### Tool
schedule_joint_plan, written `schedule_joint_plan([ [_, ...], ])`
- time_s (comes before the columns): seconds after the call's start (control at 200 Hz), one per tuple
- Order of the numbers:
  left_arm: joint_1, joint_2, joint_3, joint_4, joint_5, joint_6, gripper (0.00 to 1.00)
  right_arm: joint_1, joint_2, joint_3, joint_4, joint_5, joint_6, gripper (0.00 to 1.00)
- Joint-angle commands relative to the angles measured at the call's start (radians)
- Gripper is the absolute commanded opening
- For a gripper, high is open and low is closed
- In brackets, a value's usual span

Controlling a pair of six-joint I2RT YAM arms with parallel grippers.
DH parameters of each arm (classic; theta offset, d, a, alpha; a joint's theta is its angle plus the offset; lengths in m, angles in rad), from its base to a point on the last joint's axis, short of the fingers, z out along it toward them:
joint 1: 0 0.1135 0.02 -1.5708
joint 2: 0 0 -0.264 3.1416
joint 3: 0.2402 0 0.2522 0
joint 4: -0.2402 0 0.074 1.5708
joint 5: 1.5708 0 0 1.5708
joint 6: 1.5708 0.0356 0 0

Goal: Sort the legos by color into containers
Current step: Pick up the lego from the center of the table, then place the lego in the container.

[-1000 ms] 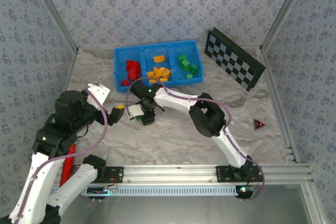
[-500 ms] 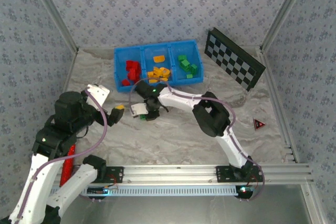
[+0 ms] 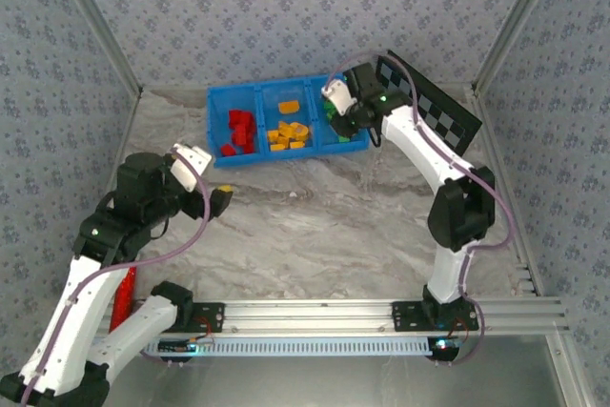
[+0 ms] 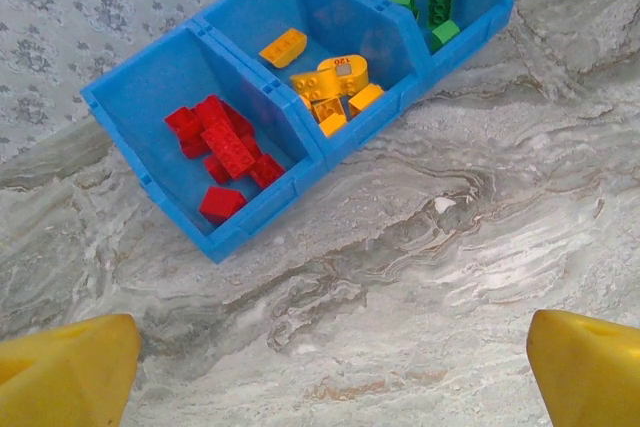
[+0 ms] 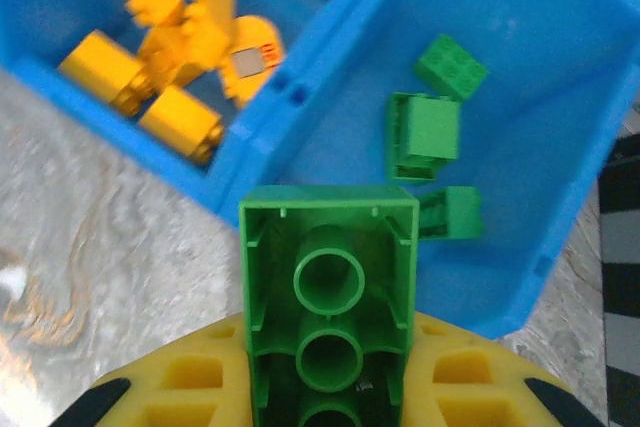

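We are holding one green brick [image 5: 328, 317] clenched in the right gripper [image 3: 335, 111] over the right compartment of the tray [image 3: 286, 156], because green belongs there. Three greens [image 5: 424, 137] are already lying in it. About six orange bricks [image 4: 330, 87] are filling the middle, about six red bricks [image 4: 225, 142] the left. The left gripper [image 4: 325, 377] is hanging released and empty before the tray.

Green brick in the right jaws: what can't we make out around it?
- Held green brick: right wrist view, near end cut off by bottom edge; stud side faces away.
- Green compartment: top view, right jaws cover most of it; bricks uncountable.
- Label on orange brick: right wrist view, too small to read.
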Motion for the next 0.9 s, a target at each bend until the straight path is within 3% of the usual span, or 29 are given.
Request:
schedule_joint_plan([
  [0.0,-0.006,0.018,0.053,0.011,-0.002,0.017,0.99,-0.010,0.114,0.110,-0.142,0.037,0.138,0.17],
  [0.09,-0.006,0.030,0.061,0.005,-0.007,0.020,0.99,-0.022,0.230,0.259,-0.266,0.008,0.141,0.23],
  [0.18,-0.006,0.044,0.062,0.002,-0.006,0.019,0.99,-0.043,0.372,0.428,-0.392,-0.007,0.162,0.24],
  [0.345,-0.006,0.061,0.074,-0.009,-0.004,0.019,0.99,-0.066,0.507,0.576,-0.436,-0.047,0.240,0.24],
  [0.545,-0.006,0.071,0.089,-0.028,-0.003,0.016,0.99,-0.084,0.582,0.604,-0.377,-0.160,0.346,0.25],
  [0.895,-0.006,0.082,0.089,-0.029,0.017,0.006,0.99,-0.084,0.620,0.591,-0.232,-0.191,0.448,0.23],
])
